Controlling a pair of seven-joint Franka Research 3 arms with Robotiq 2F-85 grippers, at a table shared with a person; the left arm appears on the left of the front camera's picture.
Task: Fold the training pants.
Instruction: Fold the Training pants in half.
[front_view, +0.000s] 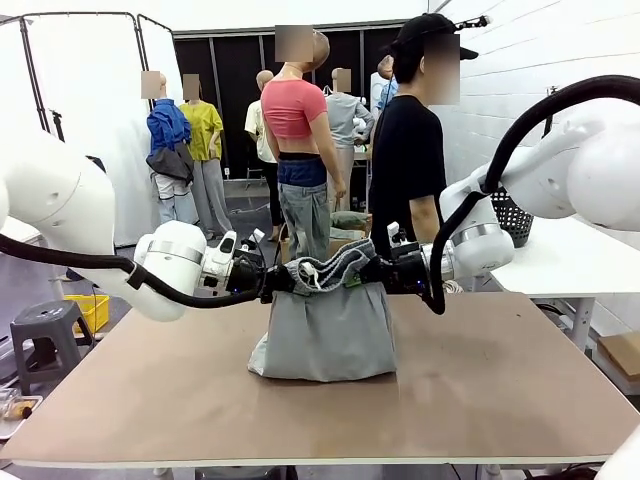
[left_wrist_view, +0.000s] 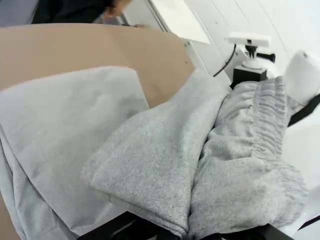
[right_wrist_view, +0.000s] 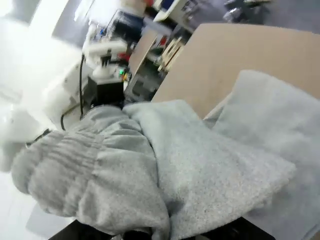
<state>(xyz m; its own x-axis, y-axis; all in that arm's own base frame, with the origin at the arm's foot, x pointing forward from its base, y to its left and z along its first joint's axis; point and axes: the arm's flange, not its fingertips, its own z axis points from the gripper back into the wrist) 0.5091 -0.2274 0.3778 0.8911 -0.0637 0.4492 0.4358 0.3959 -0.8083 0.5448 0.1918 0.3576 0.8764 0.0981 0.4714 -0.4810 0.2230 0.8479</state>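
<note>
Brown counter (front_view: 480, 390) in front of me, a person in a black shirt standing at the far side, white brick wall off to the right. So right now I've got the training pants (front_view: 325, 330) strung up between both arms, roughly over the middle of the counter. My left hand (front_view: 268, 279) is clamped shut on the left end of the bunched waistband, my right hand (front_view: 372, 272) is clamped shut on the right end, and the two sit close together at about the same height. The waistband sags a little between them with the white drawstring dangling out, and the rest of the fabric hangs down like a curtain until its bottom edge rests on the counter, already doubled over by the look of it.

What worries me: the waistband is thick, gathered elastic, so a pinch on it could slip if I swing the cloth forward too fast, and then one corner drops and the fold goes crooked. Also if one hand comes down ahead of the other, the layers will shear and I'd guess I end up with a lopsided bundle. The drawstring could get trapped in the fold too.
</note>
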